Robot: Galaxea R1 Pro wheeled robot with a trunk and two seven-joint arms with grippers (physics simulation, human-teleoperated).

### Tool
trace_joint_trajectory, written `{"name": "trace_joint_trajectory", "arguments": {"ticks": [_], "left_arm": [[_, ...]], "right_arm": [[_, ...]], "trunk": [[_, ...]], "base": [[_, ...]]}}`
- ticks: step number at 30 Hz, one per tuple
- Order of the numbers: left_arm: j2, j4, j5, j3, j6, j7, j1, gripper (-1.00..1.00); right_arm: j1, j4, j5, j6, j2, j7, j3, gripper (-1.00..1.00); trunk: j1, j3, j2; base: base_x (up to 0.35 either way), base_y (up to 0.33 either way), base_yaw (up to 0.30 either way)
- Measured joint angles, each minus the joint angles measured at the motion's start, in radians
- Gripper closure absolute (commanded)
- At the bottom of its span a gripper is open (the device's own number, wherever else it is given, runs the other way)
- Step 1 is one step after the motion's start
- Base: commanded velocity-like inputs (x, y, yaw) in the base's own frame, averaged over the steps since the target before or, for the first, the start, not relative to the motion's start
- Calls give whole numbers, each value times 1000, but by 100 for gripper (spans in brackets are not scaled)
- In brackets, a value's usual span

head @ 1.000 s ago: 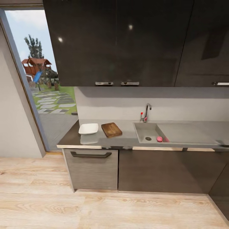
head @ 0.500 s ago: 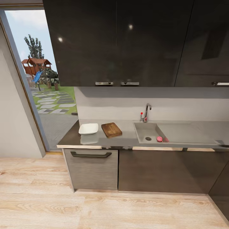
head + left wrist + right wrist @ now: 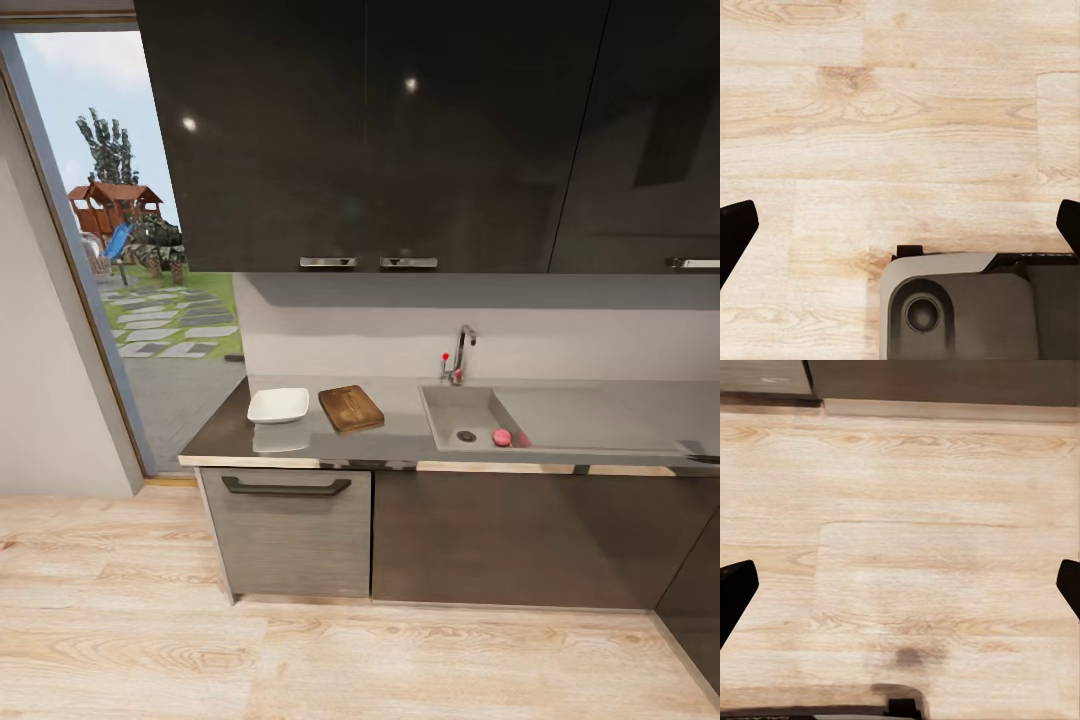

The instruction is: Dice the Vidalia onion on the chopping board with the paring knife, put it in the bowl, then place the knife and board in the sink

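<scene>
Grey countertop [image 3: 400, 425]; Vidalia onion [image 3: 501, 437] in sink [image 3: 462, 415].

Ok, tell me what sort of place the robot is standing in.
A home kitchen, by the look of it: a grey countertop with a steel sink and chrome tap, dark wall cabinets above, and a chopping board beside a white bowl.

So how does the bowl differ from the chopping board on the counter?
The bowl is white with raised sides; the chopping board is dark brown wood and flat. The bowl sits squarer to the counter edge, the chopping board angled. Both rest on the countertop, left of the sink.
</scene>
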Motion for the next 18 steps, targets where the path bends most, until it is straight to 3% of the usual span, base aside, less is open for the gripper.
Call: {"name": "trace_joint_trajectory", "arguments": {"ticks": [5, 18], "left_arm": [[0, 0, 0, 0, 0, 0, 0, -100], [0, -1, 0, 0, 0, 0, 0, -100]], "right_arm": [[0, 7, 0, 0, -23, 0, 0, -100], [0, 14, 0, 0, -23, 0, 2, -100]], "trunk": [[0, 0, 0], [0, 0, 0]], "base": [[0, 0, 0], [0, 0, 0]]}}
